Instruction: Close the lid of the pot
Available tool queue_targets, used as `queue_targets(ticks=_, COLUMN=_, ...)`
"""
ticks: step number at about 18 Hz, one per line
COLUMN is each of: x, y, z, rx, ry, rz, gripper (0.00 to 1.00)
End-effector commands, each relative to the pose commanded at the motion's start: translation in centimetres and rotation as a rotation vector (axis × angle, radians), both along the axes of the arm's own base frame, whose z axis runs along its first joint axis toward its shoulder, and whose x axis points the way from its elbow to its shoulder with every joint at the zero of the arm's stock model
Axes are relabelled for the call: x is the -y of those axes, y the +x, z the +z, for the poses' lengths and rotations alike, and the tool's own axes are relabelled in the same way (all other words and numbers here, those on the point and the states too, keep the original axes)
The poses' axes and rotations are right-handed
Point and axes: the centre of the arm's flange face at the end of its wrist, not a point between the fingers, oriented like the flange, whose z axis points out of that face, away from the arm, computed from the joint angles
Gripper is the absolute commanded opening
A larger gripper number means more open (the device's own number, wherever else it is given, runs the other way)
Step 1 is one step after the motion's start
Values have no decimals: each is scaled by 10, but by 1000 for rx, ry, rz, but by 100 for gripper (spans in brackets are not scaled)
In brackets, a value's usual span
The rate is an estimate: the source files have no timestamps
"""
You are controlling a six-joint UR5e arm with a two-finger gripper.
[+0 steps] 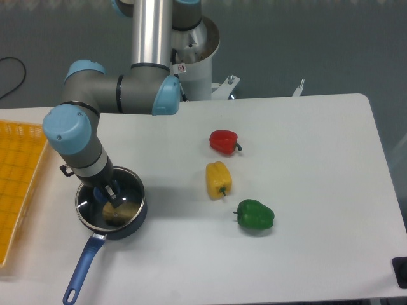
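Observation:
The pot [130, 223] is a small dark saucepan at the table's front left, with its long blue handle [80, 271] pointing to the front edge. The glass pot lid [127, 190] with a thin metal rim lies over the pot's mouth and about covers it. I cannot tell whether it rests fully on the pot. Something yellowish shows through the glass. My gripper [105, 193] reaches straight down onto the lid's centre. Its fingers are closed around the blue knob [105, 196]. The arm's wrist hides the far left part of the lid.
A red pepper [224, 142], a yellow pepper [218, 179] and a green pepper [255, 215] lie in a row right of the pot. A yellow basket [16, 184] stands at the left edge. The arm's base [191, 57] is at the back.

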Motion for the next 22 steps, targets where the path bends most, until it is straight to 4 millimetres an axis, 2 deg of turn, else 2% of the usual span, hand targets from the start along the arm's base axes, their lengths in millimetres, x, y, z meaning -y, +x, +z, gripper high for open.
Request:
queue_targets(ticks=2, x=0, y=-1, z=-1, rx=1, ry=-1, rz=0, gripper=61)
queue_targets(ticks=6, x=-1, y=-1, z=0, rx=1, ry=2, rz=-3, gripper=76)
queue_targets(ticks=11, x=0, y=0, z=-1, rx=0, ry=0, rz=-6, gripper=83)
queue_targets(ticks=13, x=-1, y=-1, z=3, rx=-3, ry=7, rz=-9, gripper=99)
queue_targets(ticks=14, x=0, y=-1, z=5, rx=-4, ry=9, rz=-11, gripper=99)
queue_targets(ticks=19, x=10, y=-7, z=35, rx=-27, ry=45, rz=0, gripper=100)
queue_targets(ticks=22, x=32, y=-38, z=61, rx=-47, ry=48, rz=12, gripper=100)
